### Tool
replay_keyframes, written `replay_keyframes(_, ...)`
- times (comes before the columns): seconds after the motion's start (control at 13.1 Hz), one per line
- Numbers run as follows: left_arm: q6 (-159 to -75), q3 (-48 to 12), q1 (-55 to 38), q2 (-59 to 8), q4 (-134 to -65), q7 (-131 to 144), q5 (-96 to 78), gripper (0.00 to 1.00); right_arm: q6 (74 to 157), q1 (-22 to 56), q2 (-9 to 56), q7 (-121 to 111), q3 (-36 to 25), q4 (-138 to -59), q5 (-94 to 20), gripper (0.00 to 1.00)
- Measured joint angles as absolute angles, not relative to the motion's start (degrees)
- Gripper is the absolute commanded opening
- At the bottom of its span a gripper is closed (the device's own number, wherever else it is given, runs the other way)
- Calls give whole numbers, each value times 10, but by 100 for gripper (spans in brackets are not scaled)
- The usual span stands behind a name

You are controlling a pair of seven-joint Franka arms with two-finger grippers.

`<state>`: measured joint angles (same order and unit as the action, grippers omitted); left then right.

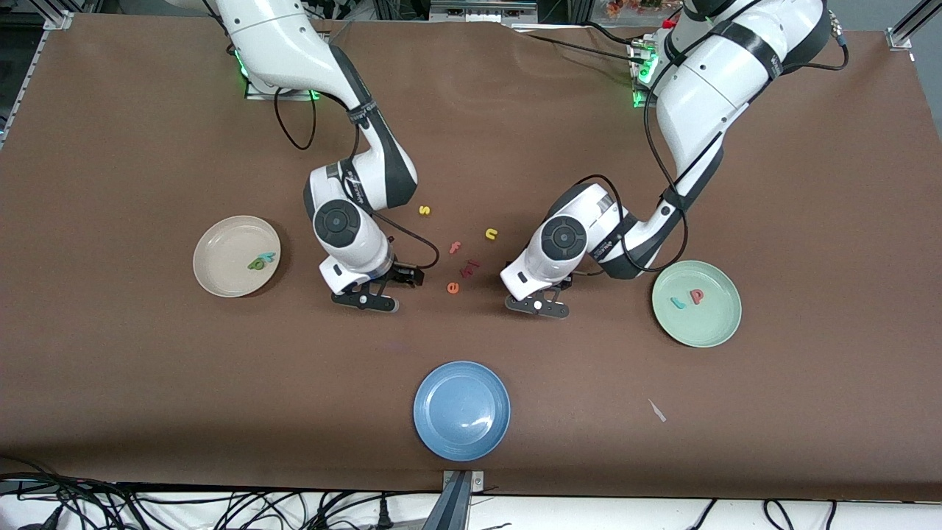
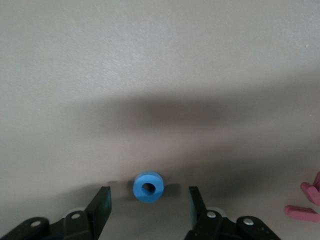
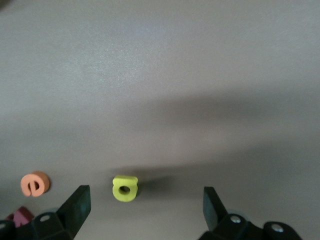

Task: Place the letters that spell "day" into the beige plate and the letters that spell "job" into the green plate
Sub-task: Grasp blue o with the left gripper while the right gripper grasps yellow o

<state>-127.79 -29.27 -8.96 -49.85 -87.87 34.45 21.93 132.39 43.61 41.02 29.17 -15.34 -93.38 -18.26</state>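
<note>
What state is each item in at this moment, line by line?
Left tool: low over the table, fingers either side of the blue "o", not yet touching it.
Blue "o": flat on the table, ungripped.
Right tool: open, straddling the yellow "a".
Yellow "a": on the table, ungripped.
Beige plate: holds the green "d" and teal "y".
Green plate: holds the teal "j" and pink "b".
Blue plate: empty.

My two arms are glossy white shells with black bands at the joints and round dark-grey caps on the wrists. Thin black cables loop along each one. Green lights glow at both bases. My left black two-finger gripper point(image 1: 538, 305) and right black two-finger gripper point(image 1: 365, 301) carry silver screws.
</note>
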Motion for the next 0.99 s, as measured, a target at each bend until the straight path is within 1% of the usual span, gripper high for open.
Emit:
replay_keyframes(0.15,-1278,-292,-93,-500,-879,345,219,63,1324,436,424,297,-147,-925,-183,100)
replay_keyframes(0.31,-1278,-291,-93,-502,-879,345,220,56,1324,436,435,299,-144,-915,-183,100)
replay_keyframes(0.38,-1278,-290,-93,-503,-879,345,220,48,1324,436,441,299,-143,-909,-183,99)
replay_keyframes(0.46,-1278,-289,-93,-503,-879,345,220,27,1324,436,445,299,-142,-904,-183,96)
replay_keyframes(0.53,-1278,-289,-93,-503,-879,345,220,12,1324,436,448,299,-141,-900,-183,94)
replay_keyframes(0.61,-1278,-289,-93,-503,-879,345,220,4,1324,436,450,299,-141,-899,-183,92)
replay_keyframes(0.76,-1278,-289,-93,-503,-876,345,220,1,1324,436,453,299,-141,-897,-183,87)
replay_keyframes(0.92,-1278,-287,-92,-503,-874,345,220,0,1324,436,457,299,-140,-896,-183,72)
replay_keyframes(0.99,-1278,-286,-91,-503,-873,345,220,0,1324,436,459,299,-140,-895,-183,54)
